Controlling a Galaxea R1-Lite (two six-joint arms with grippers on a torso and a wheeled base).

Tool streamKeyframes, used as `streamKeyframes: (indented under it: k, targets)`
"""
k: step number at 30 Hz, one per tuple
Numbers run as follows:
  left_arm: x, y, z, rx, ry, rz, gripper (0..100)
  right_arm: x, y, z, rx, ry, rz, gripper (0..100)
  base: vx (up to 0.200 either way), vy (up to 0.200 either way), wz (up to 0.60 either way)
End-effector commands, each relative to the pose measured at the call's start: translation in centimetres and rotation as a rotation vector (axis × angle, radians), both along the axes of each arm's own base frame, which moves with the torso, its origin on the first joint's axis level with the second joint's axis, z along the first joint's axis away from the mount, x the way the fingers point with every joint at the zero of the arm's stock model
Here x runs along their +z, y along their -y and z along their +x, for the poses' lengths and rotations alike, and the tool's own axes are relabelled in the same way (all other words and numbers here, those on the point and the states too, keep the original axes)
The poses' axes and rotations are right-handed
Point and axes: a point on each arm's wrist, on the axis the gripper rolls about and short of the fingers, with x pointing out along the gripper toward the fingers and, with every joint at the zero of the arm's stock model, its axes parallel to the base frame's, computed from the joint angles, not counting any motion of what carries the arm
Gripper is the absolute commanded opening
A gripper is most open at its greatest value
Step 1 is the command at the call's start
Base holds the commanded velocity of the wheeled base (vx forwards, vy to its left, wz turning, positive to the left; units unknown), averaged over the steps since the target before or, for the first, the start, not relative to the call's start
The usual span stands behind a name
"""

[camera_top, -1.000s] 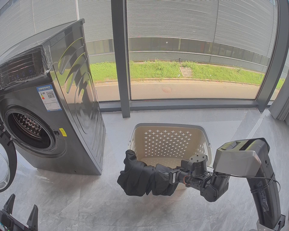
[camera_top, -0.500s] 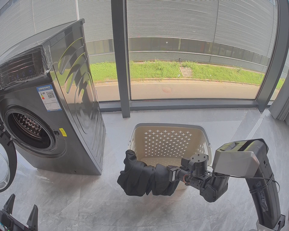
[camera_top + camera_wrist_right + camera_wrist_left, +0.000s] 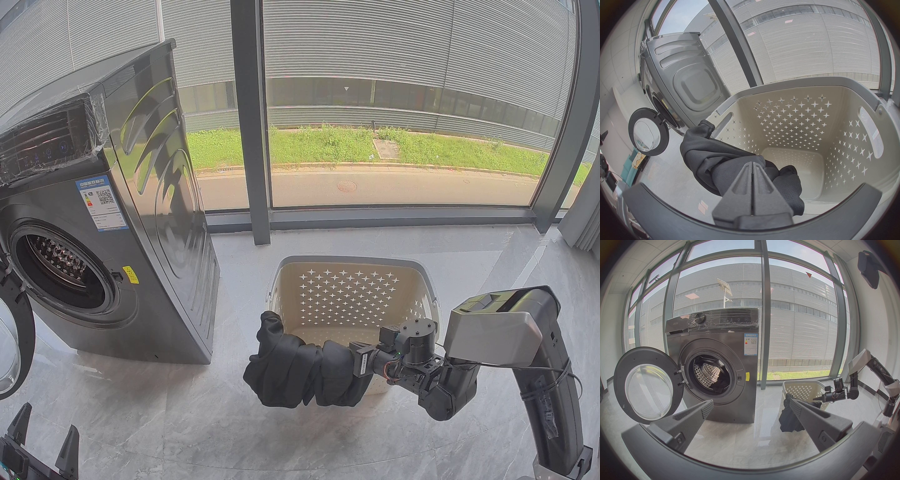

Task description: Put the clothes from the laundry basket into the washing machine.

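The right hand [image 3: 752,165] is shut just over the dark cloth [image 3: 294,369], which hangs by the near corner of the laundry basket [image 3: 350,259]. The left hand [image 3: 750,403] is wide open, down low. I think the cloth could slip out, or snag the rim and tip the basket. It stretches sideways toward the washing machine [image 3: 125,206], with its far end poking up.
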Motion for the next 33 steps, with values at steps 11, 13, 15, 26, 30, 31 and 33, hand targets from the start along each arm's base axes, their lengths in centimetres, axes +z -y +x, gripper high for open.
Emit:
streamKeyframes:
  k: [11, 13, 15, 26, 30, 31, 33]
  targets:
    - [-0.5, 0.0, 0.0, 0.001, 0.0, 0.0, 100, 4.0, 2.3, -0.7, 0.055, -0.163, -0.136, 100, 0.0, 0.0, 0.0]
    - [-0.5, 0.0, 0.0, 0.001, 0.0, 0.0, 100, 4.1, 2.1, -0.6, 0.07, -0.148, -0.144, 100, 0.0, 0.0, 0.0]
    - [-0.5, 0.0, 0.0, 0.001, 0.0, 0.0, 100, 3.9, 1.7, -0.4, 0.081, -0.139, -0.154, 100, 0.0, 0.0, 0.0]
    - [-0.5, 0.0, 0.0, 0.001, 0.0, 0.0, 100, 2.2, 0.7, 0.9, 0.091, -0.131, -0.155, 100, 0.0, 0.0, 0.0]
    - [-0.5, 0.0, 0.0, 0.001, -0.002, 0.0, 100, 1.2, 0.4, 1.3, 0.09, -0.136, -0.159, 100, 0.0, 0.0, 0.0]
    - [-0.5, 0.0, 0.0, 0.001, -0.002, 0.0, 100, 1.0, 0.4, 1.5, 0.09, -0.138, -0.159, 100, 0.0, 0.0, 0.0]
    - [-0.5, 0.0, 0.0, 0.001, 0.0, 0.0, 100, 0.8, 0.2, 1.7, 0.09, -0.132, -0.157, 100, 0.0, 0.0, 0.0]
